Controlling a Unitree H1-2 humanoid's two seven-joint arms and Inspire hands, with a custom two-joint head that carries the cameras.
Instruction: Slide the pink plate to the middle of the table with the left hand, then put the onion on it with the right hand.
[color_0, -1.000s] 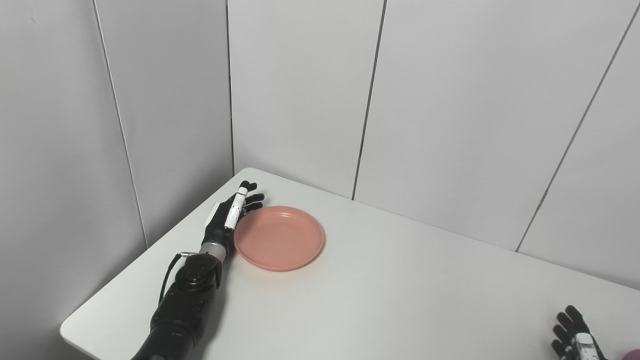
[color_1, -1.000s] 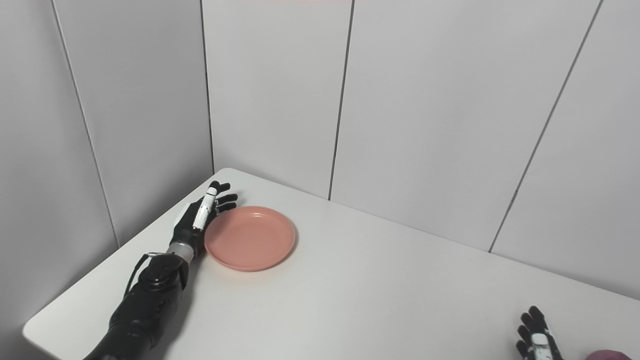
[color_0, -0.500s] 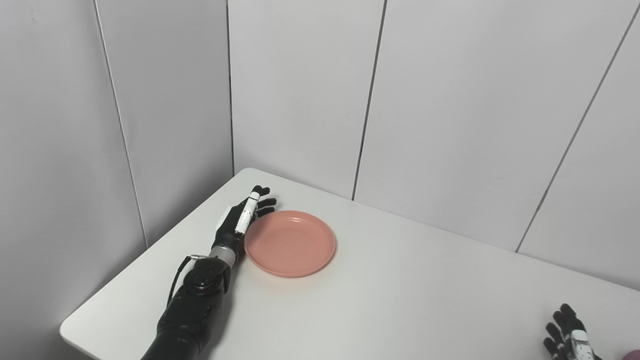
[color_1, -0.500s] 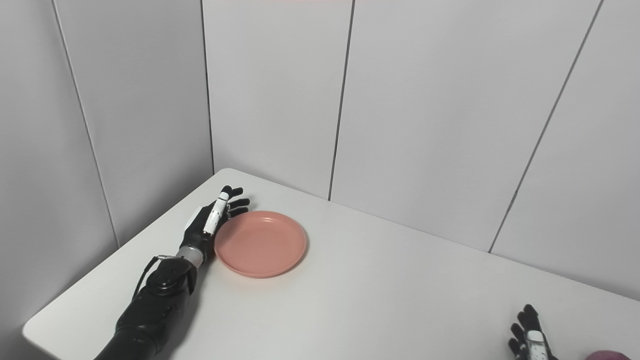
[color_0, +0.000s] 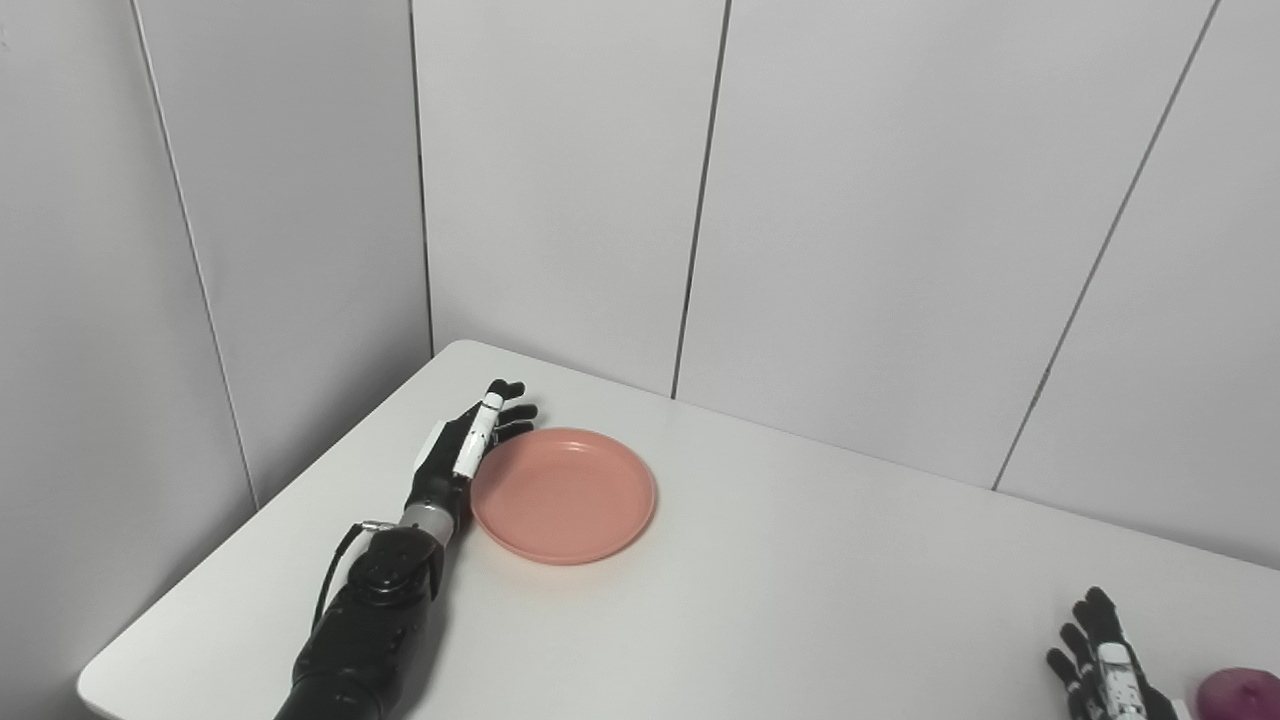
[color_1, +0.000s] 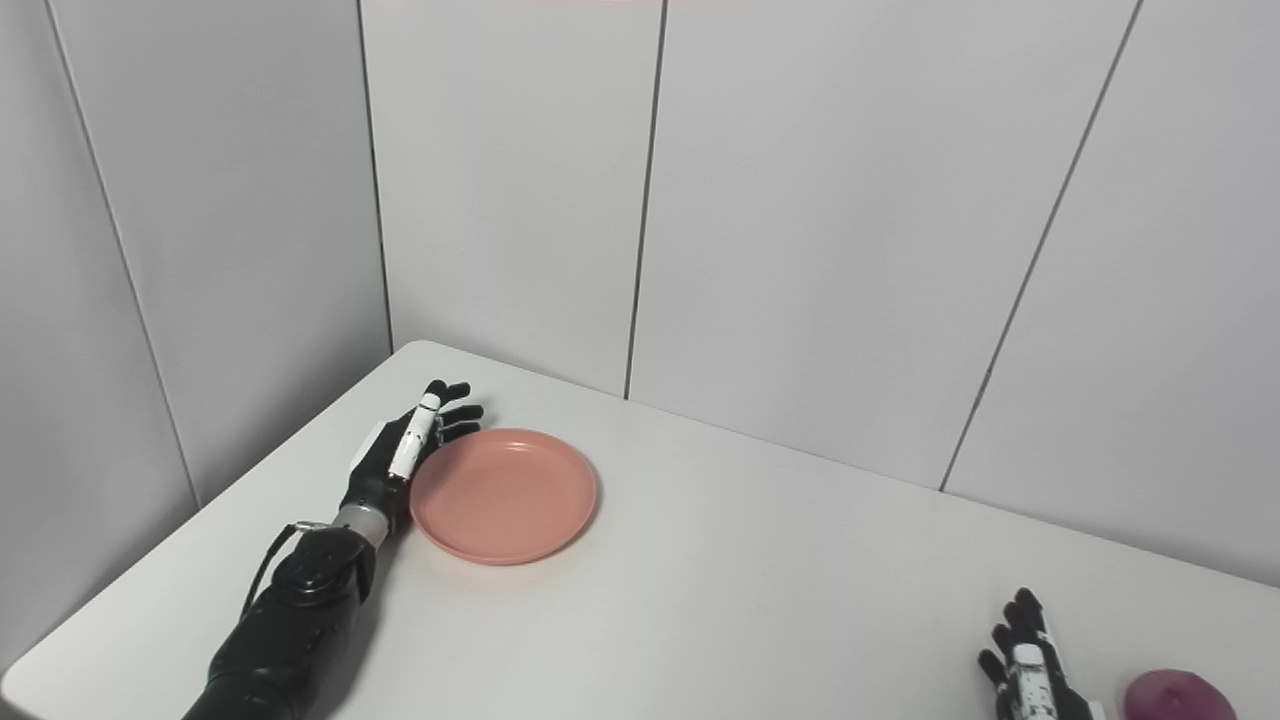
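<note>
Your left hand (color_0: 468, 452) stands edge-on with fingers extended, pressed against the pink plate's (color_0: 563, 495) left rim. Your right hand (color_1: 1030, 668), fingers spread and empty, sits just left of the onion (color_1: 1178, 695) at the near right.

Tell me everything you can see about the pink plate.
The pink plate is round and shallow, a matte salmon pink with a low raised rim, looking like plastic. It is empty and lies flat, right way up, on the white table, toward the far left corner. The left hand stands edge-on against its left rim with fingers straight. The onion sits far off at the near right.
</note>
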